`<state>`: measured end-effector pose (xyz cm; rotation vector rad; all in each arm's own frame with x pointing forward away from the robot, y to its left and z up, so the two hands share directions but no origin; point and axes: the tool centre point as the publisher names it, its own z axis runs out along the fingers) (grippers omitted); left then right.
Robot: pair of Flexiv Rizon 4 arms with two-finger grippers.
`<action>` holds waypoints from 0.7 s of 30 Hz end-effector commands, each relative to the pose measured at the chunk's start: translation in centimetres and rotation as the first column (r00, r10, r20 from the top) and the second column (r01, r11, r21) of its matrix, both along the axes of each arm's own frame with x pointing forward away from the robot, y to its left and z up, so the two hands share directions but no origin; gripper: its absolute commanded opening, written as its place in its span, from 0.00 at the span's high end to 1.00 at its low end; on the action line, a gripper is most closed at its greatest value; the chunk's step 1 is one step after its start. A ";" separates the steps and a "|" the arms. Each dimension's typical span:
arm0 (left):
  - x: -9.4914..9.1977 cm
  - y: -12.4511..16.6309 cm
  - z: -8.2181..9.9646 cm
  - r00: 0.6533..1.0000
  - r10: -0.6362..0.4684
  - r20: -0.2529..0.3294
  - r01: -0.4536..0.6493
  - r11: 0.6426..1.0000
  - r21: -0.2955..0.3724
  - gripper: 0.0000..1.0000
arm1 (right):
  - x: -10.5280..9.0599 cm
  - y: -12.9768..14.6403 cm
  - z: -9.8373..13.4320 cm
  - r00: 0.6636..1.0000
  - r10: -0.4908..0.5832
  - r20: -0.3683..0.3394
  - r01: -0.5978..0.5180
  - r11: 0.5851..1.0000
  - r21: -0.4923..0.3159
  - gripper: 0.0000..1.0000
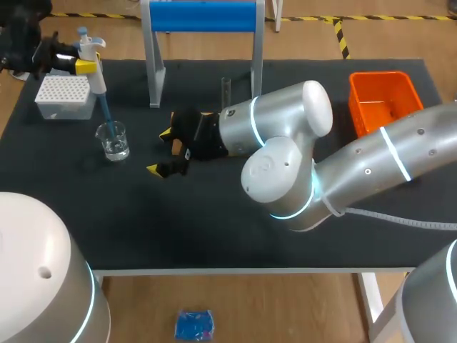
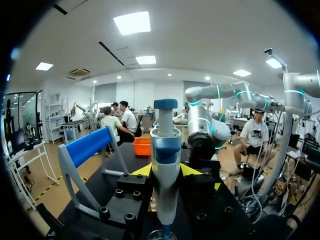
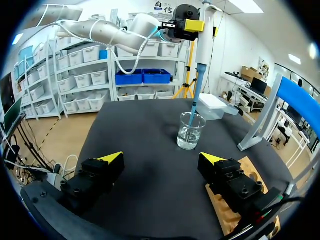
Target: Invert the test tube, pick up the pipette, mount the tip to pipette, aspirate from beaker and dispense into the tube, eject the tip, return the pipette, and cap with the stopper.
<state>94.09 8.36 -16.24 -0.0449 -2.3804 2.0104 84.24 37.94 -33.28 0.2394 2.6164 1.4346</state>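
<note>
**Now: pipette tip down in the beaker, right gripper empty**

The left gripper is clenched on the pipette. In the left wrist view its yellow-tipped fingers press the white-and-blue body from both sides, holding it upright above the beaker. The blue tip mounted on the pipette reaches down inside the beaker, which holds a little clear liquid; whether the tip's end is wetted is hard to tell.

The right gripper lies low over the black table, just beside the beaker on the side away from the left arm. Its fingers are spread wide and hold nothing — the right wrist view shows only bare mat between them, with the beaker straight ahead. A wooden block lies under one of its fingers.

The white tip box sits near the beaker, behind it. The test tube stands upright well apart from the beaker — past the right gripper, by the blue-topped stand. Farthest from the beaker is the orange bin.
</note>
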 end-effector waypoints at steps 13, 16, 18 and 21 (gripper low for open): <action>0.5 0.4 -1.2 1.000 -0.003 -0.007 0.002 1.000 -0.014 1.00 | 0.0 -0.1 0.0 1.000 0.000 -0.001 0.000 1.000 0.002 0.00; 0.6 0.5 -1.4 1.000 -0.002 -0.009 0.002 1.000 -0.013 1.00 | 0.0 -0.1 0.0 1.000 0.000 -0.001 0.000 1.000 0.002 0.00; 0.7 0.6 -1.5 1.000 -0.002 -0.012 0.002 1.000 -0.011 1.00 | 0.0 -0.1 0.0 1.000 0.000 -0.001 0.000 1.000 0.002 0.00; 0.8 0.6 -1.8 1.000 -0.004 -0.015 0.004 1.000 -0.011 1.00 | 0.0 -0.1 0.0 1.000 0.000 -0.001 0.000 1.000 0.002 0.00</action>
